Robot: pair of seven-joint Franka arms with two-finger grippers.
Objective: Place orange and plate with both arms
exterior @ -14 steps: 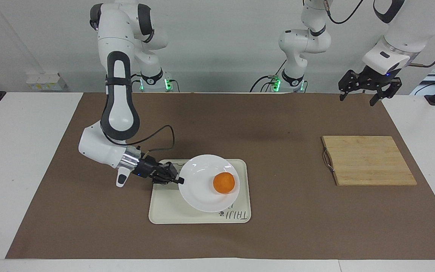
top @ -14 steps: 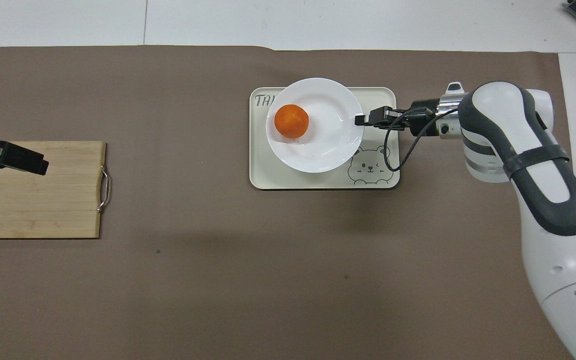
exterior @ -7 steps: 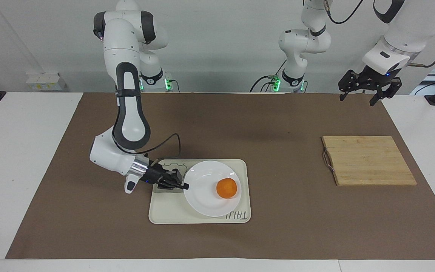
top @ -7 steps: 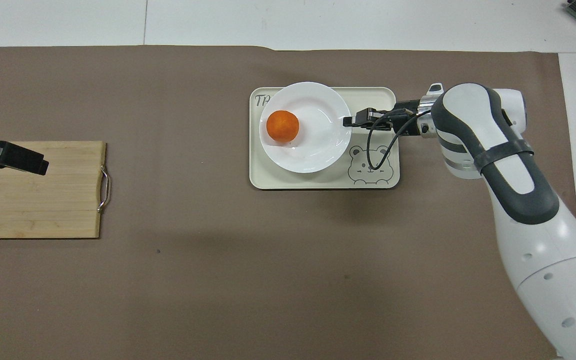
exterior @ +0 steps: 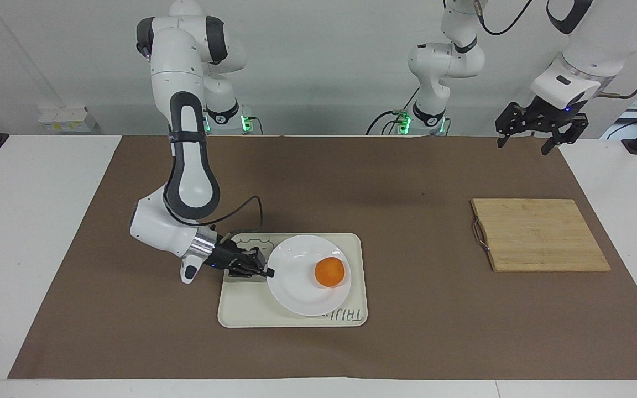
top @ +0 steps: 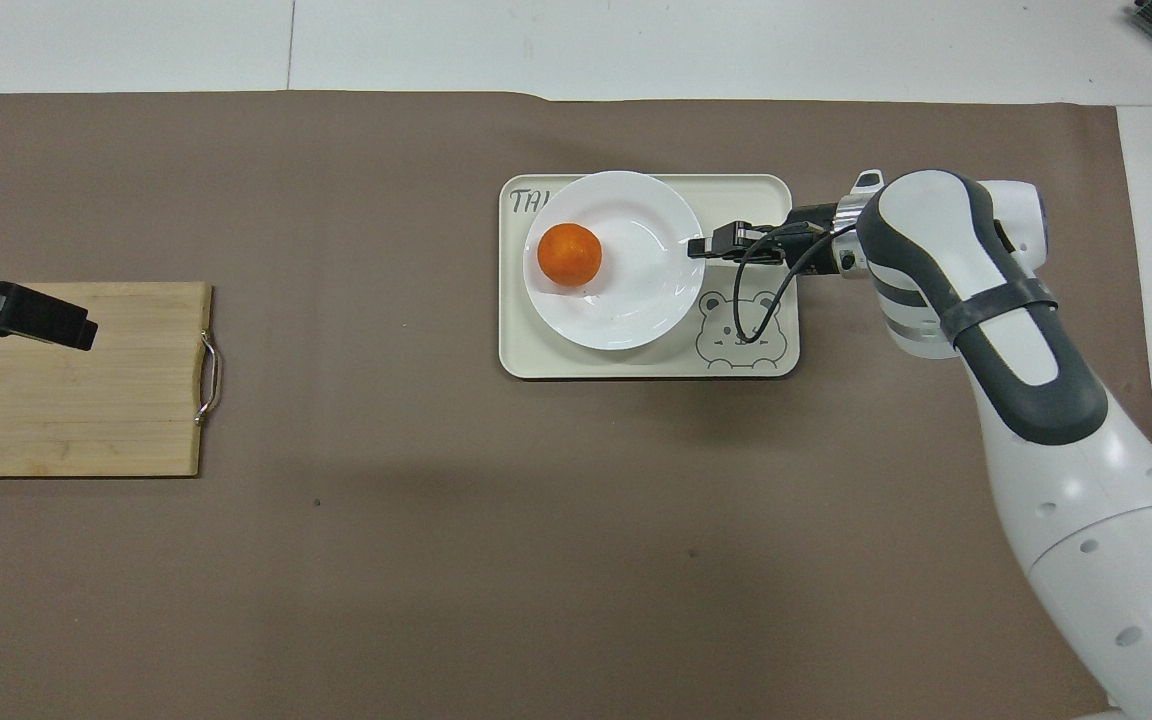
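The plate (exterior: pixel 306 275), orange (exterior: pixel 329 272) aboard, is pinched at its rim on the tray (exterior: pixel 241 309) by the right claw (exterior: pixel 267 272) — release seems next — while the left claw (exterior: pixel 528 140) waits wide.

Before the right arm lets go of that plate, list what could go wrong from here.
1. The right gripper is shut on the plate rim; pulling away while shut could drag it off the tray.
2. The orange sits loose and off-centre; a jolt might roll it off.
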